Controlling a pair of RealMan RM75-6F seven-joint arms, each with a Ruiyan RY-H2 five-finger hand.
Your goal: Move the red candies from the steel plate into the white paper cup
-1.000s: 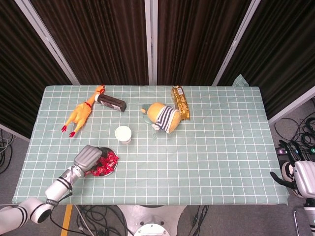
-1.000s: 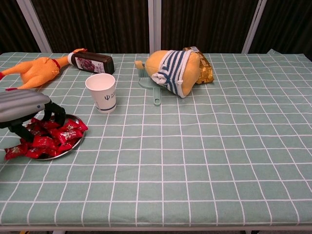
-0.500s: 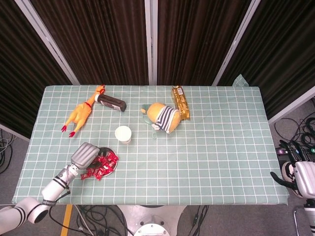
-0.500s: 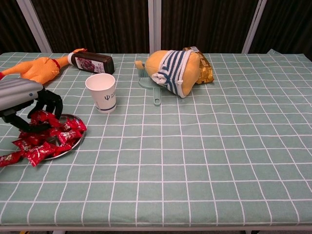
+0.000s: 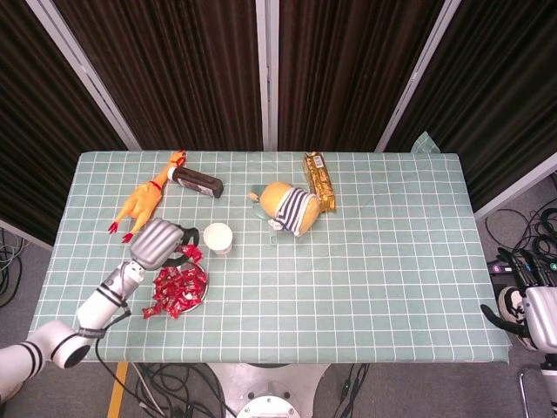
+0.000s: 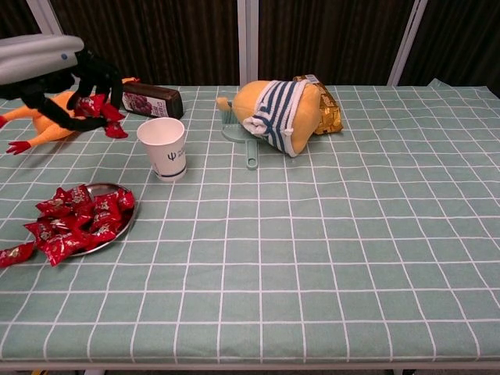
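Our left hand (image 6: 58,74) was raised above the table (image 5: 392,261), near its left edge, gripping a small bunch of red candies (image 6: 98,109) in its dark fingers (image 6: 86,70). The cup (image 6: 162,147) stood upright just to the right of that hand and below it, so we judged the coming move to be a short shift rightward over the cup's mouth, then a release. From the head view, the hand (image 5: 159,244) appeared just beside the cup (image 5: 218,238), with the held candies (image 5: 190,253) poking out toward it. A candy has no long axis that mattered here; what mattered was that the cup's opening faced straight up and was narrow, so we judged a candy could easily drop beside it.

The cup's inside looked white and bare in the head view, though we could not see to its bottom. The plate (image 6: 125,226) lay nearer the front edge than the cup, at the left side of the table, and held a heap of candies. A few of them (image 6: 19,251) lay off its rim on the cloth to the left.

Our right hand (image 5: 535,318) hung well off the right edge of the table, far from everything; it was open. The left hand was plainly the nearer one for this work.
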